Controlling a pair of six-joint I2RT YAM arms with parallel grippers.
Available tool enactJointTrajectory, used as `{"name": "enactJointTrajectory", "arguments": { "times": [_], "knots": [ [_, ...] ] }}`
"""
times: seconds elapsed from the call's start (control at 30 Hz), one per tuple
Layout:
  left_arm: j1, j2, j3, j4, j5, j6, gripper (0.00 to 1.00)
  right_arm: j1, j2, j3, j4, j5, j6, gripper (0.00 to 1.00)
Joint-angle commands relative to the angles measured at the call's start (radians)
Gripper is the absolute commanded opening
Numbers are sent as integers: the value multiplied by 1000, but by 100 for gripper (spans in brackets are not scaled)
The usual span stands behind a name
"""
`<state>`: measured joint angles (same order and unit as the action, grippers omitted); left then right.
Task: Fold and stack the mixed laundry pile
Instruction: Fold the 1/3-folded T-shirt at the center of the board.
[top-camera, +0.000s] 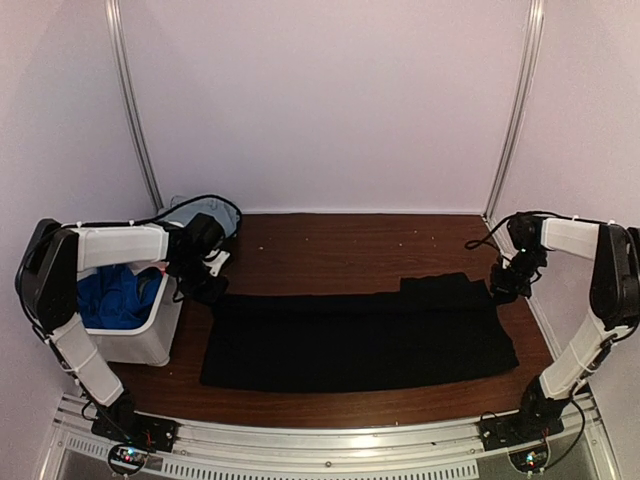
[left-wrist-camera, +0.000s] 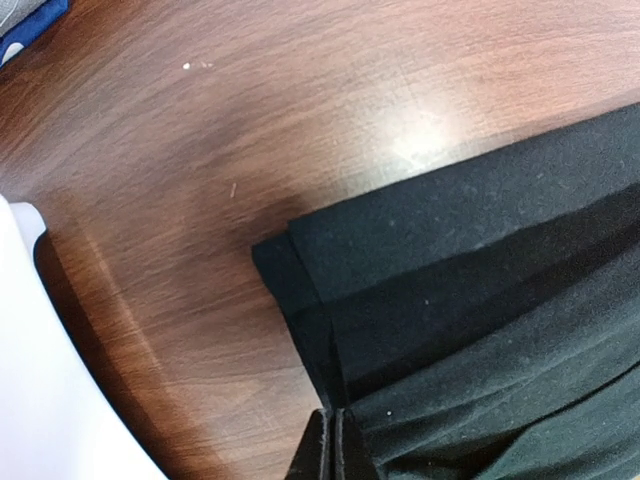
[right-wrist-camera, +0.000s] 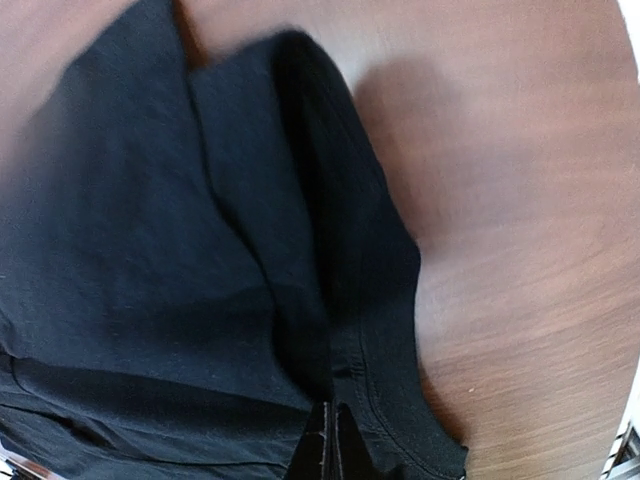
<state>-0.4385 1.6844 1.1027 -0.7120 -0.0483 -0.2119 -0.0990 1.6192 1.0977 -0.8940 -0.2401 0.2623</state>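
A large black cloth lies spread across the brown table, folded into a long band. My left gripper is at its far left corner, shut on the black cloth's edge. My right gripper is at the far right corner, shut on the black cloth's hem. Bright royal-blue fabric lies in the white bin at the left. A pale grey-blue piece lies behind the bin. No denim shows.
The white bin stands at the table's left edge, close to my left arm. White walls with metal rails close the back and sides. Bare brown table lies behind the cloth.
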Motion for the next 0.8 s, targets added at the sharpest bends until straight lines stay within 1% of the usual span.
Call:
{"name": "enactJointTrajectory", "arguments": {
  "times": [0.0, 0.27, 0.53, 0.6, 0.63, 0.67, 0.7, 0.73, 0.77],
  "knots": [
    [6, -1, -47, 3, -8, -19, 0, -16, 5, -73, 22, 22, 23, 0],
    [6, 64, -46, 25, -5, -32, 0, -19, 99, -62, 70, 3, 35, 0],
    [6, 66, -29, -8, -2, -13, 0, -26, 104, -24, 40, 19, 16, 0],
    [6, 61, -25, -30, 10, -12, 9, -32, 92, -22, 25, 10, 10, 0],
    [6, 53, -22, -41, 18, -12, 14, -34, 83, -16, 11, -4, 6, 3],
    [6, 39, -19, -49, 30, -11, 22, -34, 68, -7, -3, -16, 1, 12],
    [6, 16, -17, -52, 44, -9, 29, -34, 50, 3, -17, -22, -5, 18],
    [6, -22, -15, -50, 88, -8, 35, -35, 30, 15, -36, -37, -9, 22],
    [6, -51, -10, -46, 122, -5, 39, -34, 11, 32, -44, -49, -11, 29]
  ]
}}
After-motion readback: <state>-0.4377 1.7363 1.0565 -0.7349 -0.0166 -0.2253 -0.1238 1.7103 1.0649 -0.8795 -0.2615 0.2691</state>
